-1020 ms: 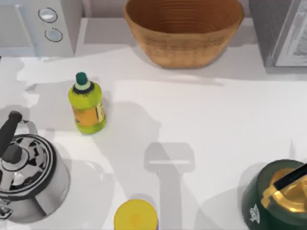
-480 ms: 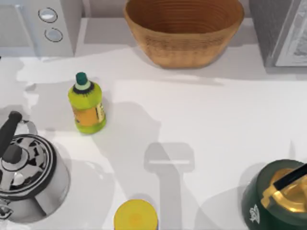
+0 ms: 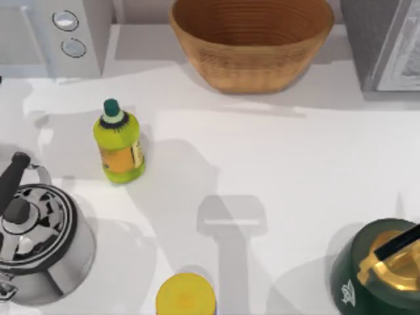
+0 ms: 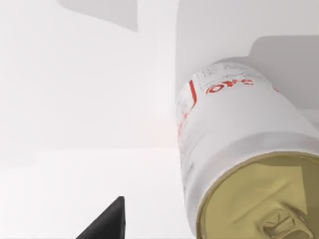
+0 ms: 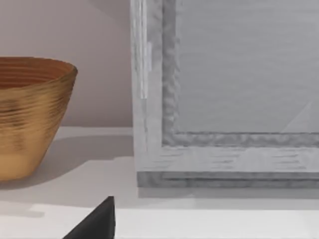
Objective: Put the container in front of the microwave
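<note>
Surface: white tabletop [image 3: 295, 170], lit evenly, arm shadows falling across its middle.
Far left, back: microwave [image 3: 56, 33] at the back left corner, two knobs facing the table; the strip of table before it looks free.
Far left, front: steel kettle [image 3: 36, 243] near the front edge.
Left of centre: yellow-green bottle [image 3: 119, 147] upright, between kettle and microwave.
Centre front: yellow-topped can [image 3: 186, 296] at the front edge.
Centre back: wicker basket [image 3: 252, 39] against the back wall.
Right back: darker grey box [image 3: 387, 42] at the back right corner; my right wrist view looks at its door [image 5: 239, 84] with the basket beside it.
Right front: green kettle [image 3: 380, 266] with gold lid.
Container: can [image 4: 239, 164] seen close in my left wrist view, gold top toward the camera, white label with red print; it appears upright on the white surface. I can place it at the centre front from above.
Left gripper: one dark fingertip [image 4: 104, 221] at the frame edge, apart from the can; I cannot tell whether the fingers are spread or closed.
Right gripper: one dark fingertip [image 5: 94, 221] in view; finger state likewise not determinable. Arm appears idle near the grey box.
Risk 1: if the can is not squarely between the fingers, closing could nudge it and set it rolling.
Risk 2: a carry toward the microwave passes near the bottle; a low path could topple it.
Risk 3: a tilted release may let the can tip before the microwave.
</note>
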